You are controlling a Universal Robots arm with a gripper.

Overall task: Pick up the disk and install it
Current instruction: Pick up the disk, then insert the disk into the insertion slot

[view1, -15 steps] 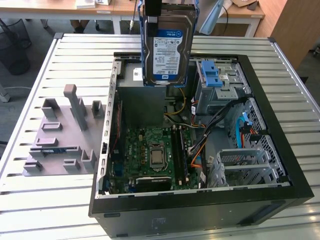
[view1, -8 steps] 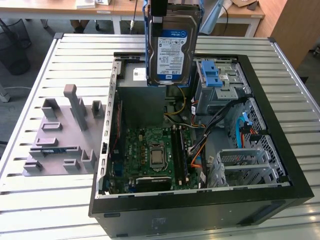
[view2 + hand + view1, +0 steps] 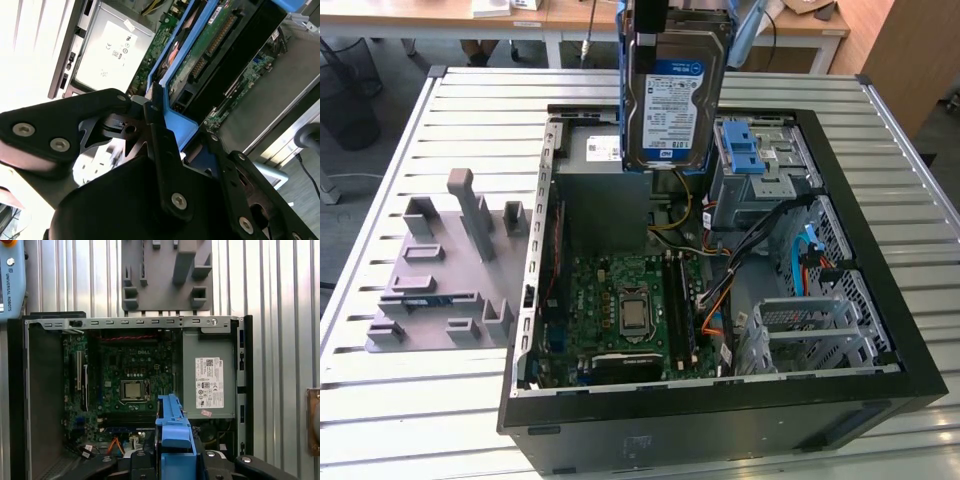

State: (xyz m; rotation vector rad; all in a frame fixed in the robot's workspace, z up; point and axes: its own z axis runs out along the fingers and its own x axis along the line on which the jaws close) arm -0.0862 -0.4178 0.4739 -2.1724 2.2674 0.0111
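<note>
1. Gripper point(image 3: 187, 142): black, two-fingered, on the arm's end. Its fingers point(image 3: 162, 150) are closed on the blue frame edge of the disk and carry it in the air, clear of everything below.
2. Disk point(image 3: 675, 95): flat rectangular silver-metal hard drive with a white-and-blue label and a blue plastic carrier frame. It hangs upright with the label towards the exterior view, above the far end of the computer case.
3. Computer case point(image 3: 720, 420): black metal tower lying on its side with the side panel off. It lies across the middle of the table.
4. Motherboard point(image 3: 620, 300): green circuit board on the case floor.
5. Power-supply box point(image 3: 210, 370): grey metal with a white sticker, in a far corner of the case.
6. Latch piece point(image 3: 742, 150): blue ridged plastic on the drive bay, just beside the disk's lower edge in the exterior view.
7. Fixture plate point(image 3: 430, 290): grey, with upright blocks, near the table edge at the exterior view's left.
8. Table point(image 3: 420, 420): slatted silver metal.
</note>
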